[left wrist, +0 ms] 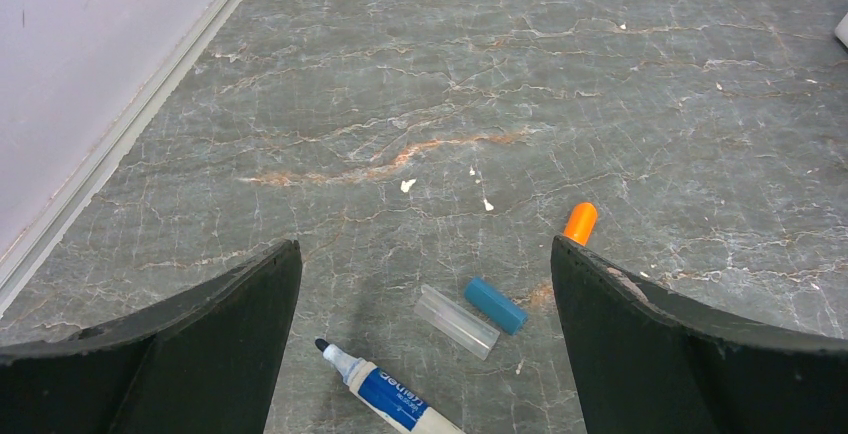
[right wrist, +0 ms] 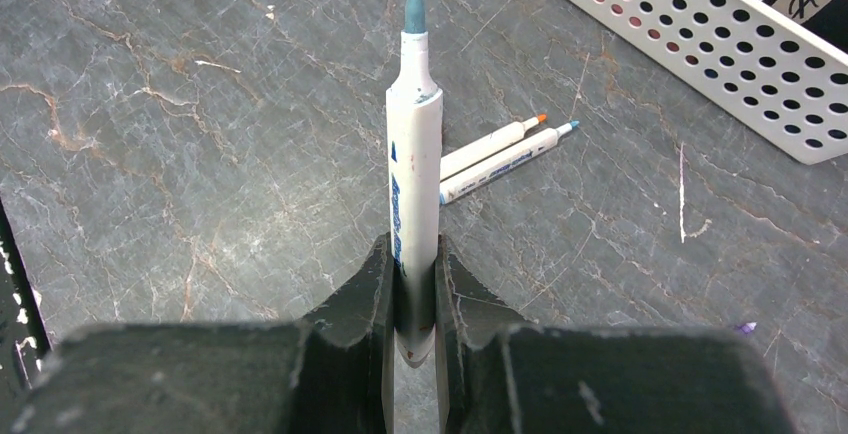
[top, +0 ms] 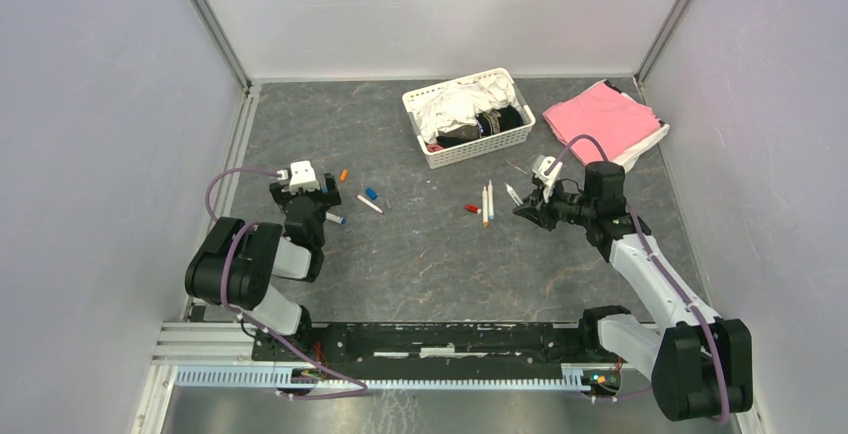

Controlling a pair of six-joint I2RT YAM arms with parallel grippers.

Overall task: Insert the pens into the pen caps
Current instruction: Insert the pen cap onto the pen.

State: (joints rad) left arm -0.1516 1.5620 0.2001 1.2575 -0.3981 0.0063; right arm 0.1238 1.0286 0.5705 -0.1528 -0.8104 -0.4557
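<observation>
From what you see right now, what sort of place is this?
Probably a robot test booth in a lab: plain walls in metal framing enclose the table, two arms are bolted to a rail, and pens and a basket of clothes serve as props.

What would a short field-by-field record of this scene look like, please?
left gripper: open, empty
right gripper: shut on an uncapped pen
by left gripper: blue cap, clear cap, orange cap, blue pen
near right gripper: two pens side by side, red cap
</observation>
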